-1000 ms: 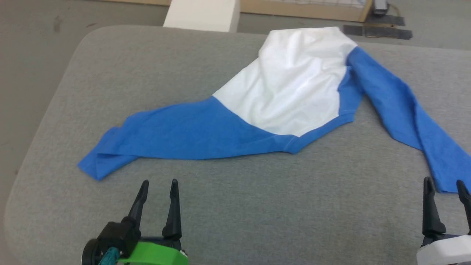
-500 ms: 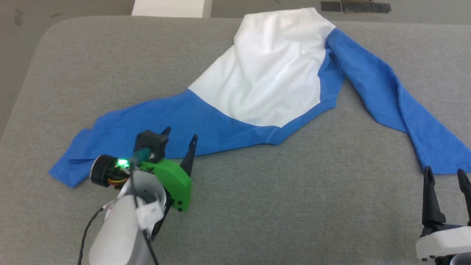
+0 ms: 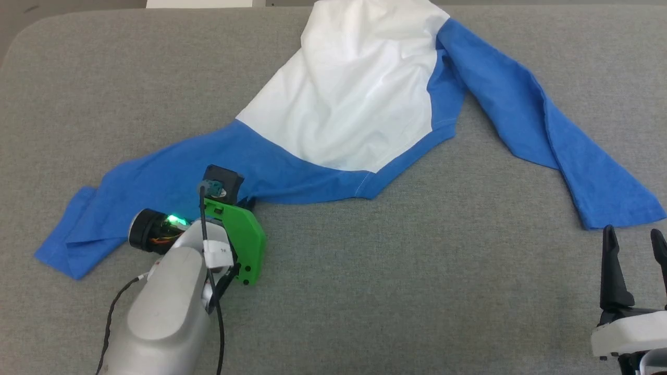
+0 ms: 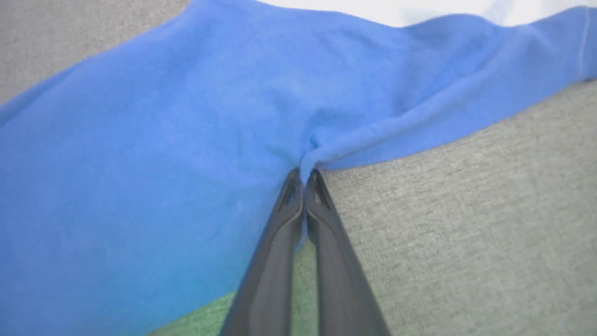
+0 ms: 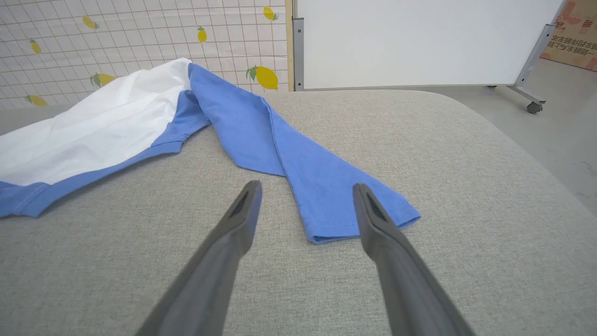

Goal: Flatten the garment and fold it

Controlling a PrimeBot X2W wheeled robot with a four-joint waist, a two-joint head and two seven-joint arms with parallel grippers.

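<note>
The garment (image 3: 354, 94) lies spread on the grey table (image 3: 417, 271), white body at the top middle, blue sleeves trailing to the left and right. My left gripper (image 3: 245, 200) is down at the lower edge of the left sleeve. In the left wrist view the left gripper (image 4: 304, 173) is shut on a pinch of blue garment (image 4: 186, 140) cloth at the sleeve's edge. My right gripper (image 3: 633, 237) stands open at the lower right, just below the right sleeve's cuff. In the right wrist view the right gripper (image 5: 305, 189) has the garment cuff (image 5: 345, 210) lying between and beyond its fingers, apart from them.
The grey padded table top (image 5: 466, 186) stretches wide on the right and along the front. Beyond its far edge stand a lemon-patterned wall (image 5: 140, 32) and a white board on wheels (image 5: 419, 42).
My left arm reached forward from the near edge to the left sleeve and its gripper closed on the sleeve's edge. The head camera tilted down, shifting the whole scene up. The right gripper stayed put.
</note>
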